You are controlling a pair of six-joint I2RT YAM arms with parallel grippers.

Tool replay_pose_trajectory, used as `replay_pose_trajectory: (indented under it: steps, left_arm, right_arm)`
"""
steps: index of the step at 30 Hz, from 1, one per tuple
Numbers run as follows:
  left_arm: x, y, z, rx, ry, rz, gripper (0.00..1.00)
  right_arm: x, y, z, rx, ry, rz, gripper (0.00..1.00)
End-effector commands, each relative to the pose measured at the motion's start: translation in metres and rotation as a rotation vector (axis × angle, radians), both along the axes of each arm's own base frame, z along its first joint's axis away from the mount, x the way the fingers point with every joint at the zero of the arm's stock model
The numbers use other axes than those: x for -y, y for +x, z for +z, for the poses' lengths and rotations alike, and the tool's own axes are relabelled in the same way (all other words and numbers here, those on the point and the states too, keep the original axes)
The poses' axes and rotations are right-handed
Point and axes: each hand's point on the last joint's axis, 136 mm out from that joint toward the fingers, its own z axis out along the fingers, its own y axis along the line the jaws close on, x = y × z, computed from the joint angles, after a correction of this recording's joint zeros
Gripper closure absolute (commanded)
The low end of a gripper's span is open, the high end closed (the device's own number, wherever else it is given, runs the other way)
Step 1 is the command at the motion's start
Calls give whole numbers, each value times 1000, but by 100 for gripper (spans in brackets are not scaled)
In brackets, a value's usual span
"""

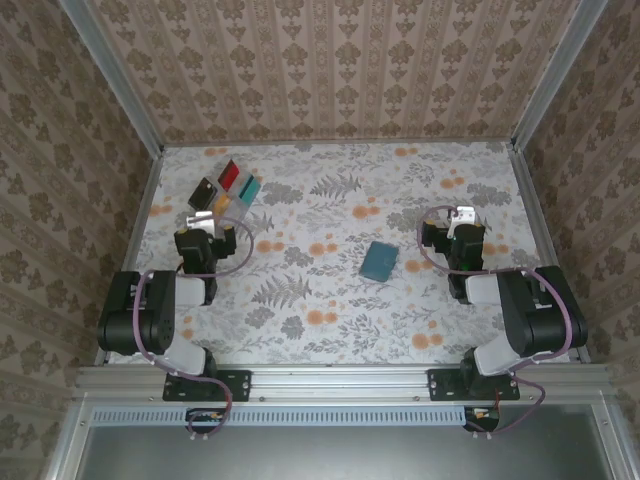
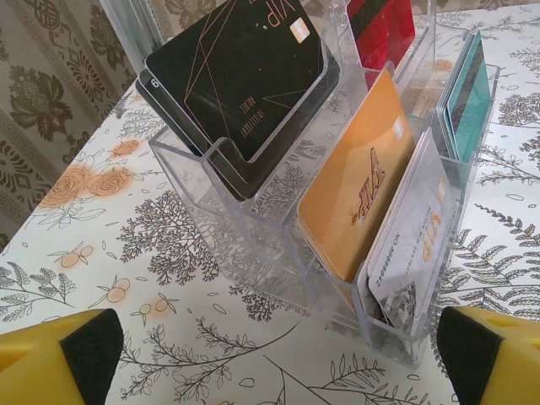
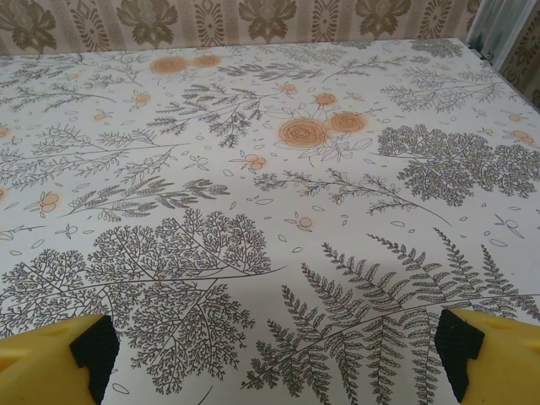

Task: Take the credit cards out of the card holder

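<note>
A small teal-blue thing lies flat on the flowered table, right of centre. The credit cards stand in the card holder, a clear acrylic rack (image 2: 253, 228) at the back left: black (image 2: 245, 76), red (image 2: 384, 29), yellow-orange (image 2: 359, 181), pale grey (image 2: 418, 232) and teal (image 2: 468, 105). My left gripper (image 2: 278, 363) is open just in front of that rack, with nothing between its yellow fingers (image 2: 59, 359). My right gripper (image 3: 274, 354) is open over bare tablecloth, to the right of the teal-blue thing and apart from it.
In the top view the rack (image 1: 228, 190) sits near the table's back left corner, close to the left wall. Patterned walls (image 1: 330, 70) and metal posts close in the table on three sides. Both arm bases stand at the near edge.
</note>
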Motion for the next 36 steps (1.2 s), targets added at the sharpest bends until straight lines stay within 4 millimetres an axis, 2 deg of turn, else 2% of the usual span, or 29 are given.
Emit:
replay_pose_trajectory:
  steps: [1,31,36]
  left_arm:
    - [-4,8,11,40,9,15,0]
    - [-3,8,12,42,6,6,0]
    - [-9,5,19,63,14,49,0]
  right_arm:
    - [1,7,10,38,-6,-10,0]
    - [1,7,11,41,-4,-10,0]
    - [4,5,14,49,-8,-28,0]
